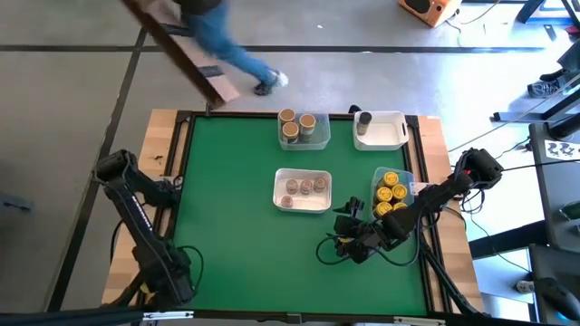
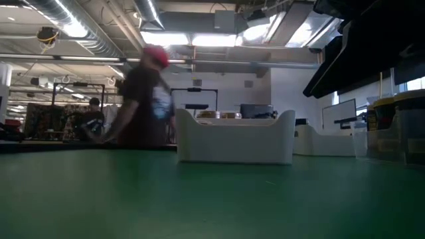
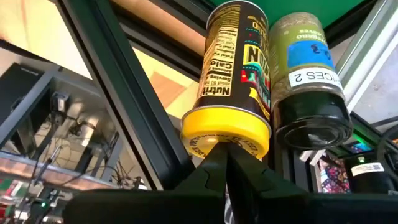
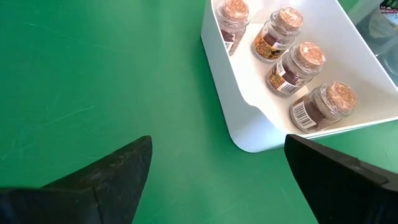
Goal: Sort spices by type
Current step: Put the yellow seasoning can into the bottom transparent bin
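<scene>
In the left wrist view a yellow-lidded spice jar [image 3: 233, 81] and a dark-lidded one [image 3: 308, 74] stand side by side by the table's black frame. My left gripper [image 3: 227, 155] is shut, its tips right at the yellow lid; in the high view it sits at the table's left edge [image 1: 174, 186]. My right gripper [image 4: 217, 180] is open over the green mat, a little short of a white tray [image 4: 249, 124] holding several cork-lidded jars [image 4: 283, 28]. In the high view it is right of centre [image 1: 349, 240], with nothing between its fingers. My left gripper's shut fingertips [image 3: 225, 163] stand right against the rim of the yellow lid [image 3: 227, 138]. Whether they touch it I cannot tell.
A clear tray of tan-lidded jars [image 1: 304, 129] and a white tray [image 1: 385, 134] with a dark-lidded jar [image 1: 364, 118] sit at the far edge. A clear tray of yellow-lidded jars [image 1: 391, 192] lies at the right. A person [image 1: 227, 45] walks beyond the table.
</scene>
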